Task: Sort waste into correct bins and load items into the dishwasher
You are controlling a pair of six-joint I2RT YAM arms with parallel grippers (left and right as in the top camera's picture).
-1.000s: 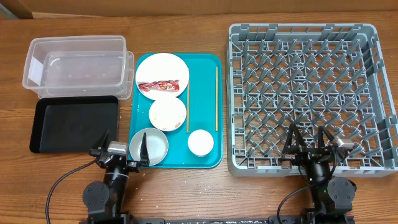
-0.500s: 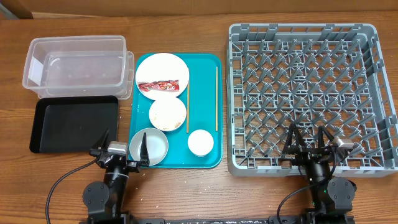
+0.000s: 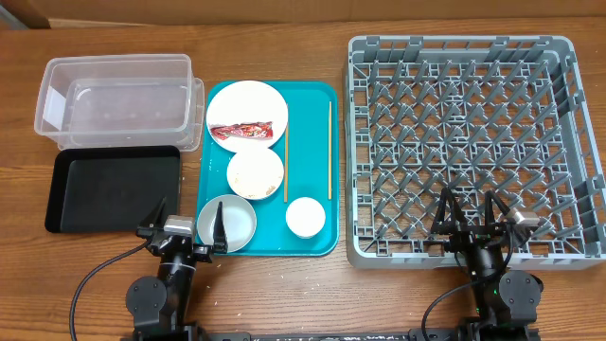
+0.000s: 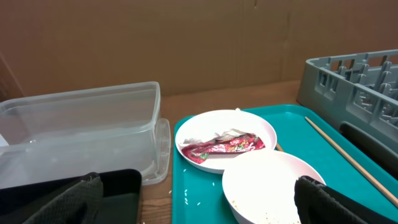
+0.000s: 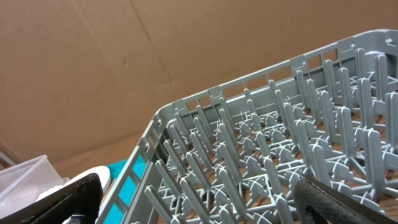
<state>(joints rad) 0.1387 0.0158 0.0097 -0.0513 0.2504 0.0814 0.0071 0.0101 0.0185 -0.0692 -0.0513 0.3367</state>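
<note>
overhead: on a wooden desk (image 3: 284,284), a clear tub (image 3: 118,62) sits upper left with a black tray (image 3: 114,189) just below it. a teal tray (image 3: 308,123) at centre carries a white plate (image 3: 248,102) with a red wrapper (image 3: 248,131) lying on it, a bowl (image 3: 255,173) flecked with pale specks, a second bowl (image 3: 232,220), a small cup (image 3: 306,217) and two chopsticks (image 3: 286,169) (image 3: 329,150) lying apart, lengthwise. the grey dish rack (image 3: 454,43) fills the right side. the left claw (image 3: 187,225), at the teal tray's lower left corner, and the right claw (image 3: 468,213), over the rack's lower edge, both stand wide open and hold nothing.

left wrist: dark fingers (image 4: 68,202) frame the lower corners, spread wide. tub at left, plate with wrapper at centre, specked bowl in front of it, one chopstick and the rack's wall at right.

right wrist: spread fingers (image 5: 348,202) at the lower corners. the rack's pegs and corner wall fill the frame, with teal showing through the wall's gaps.
</note>
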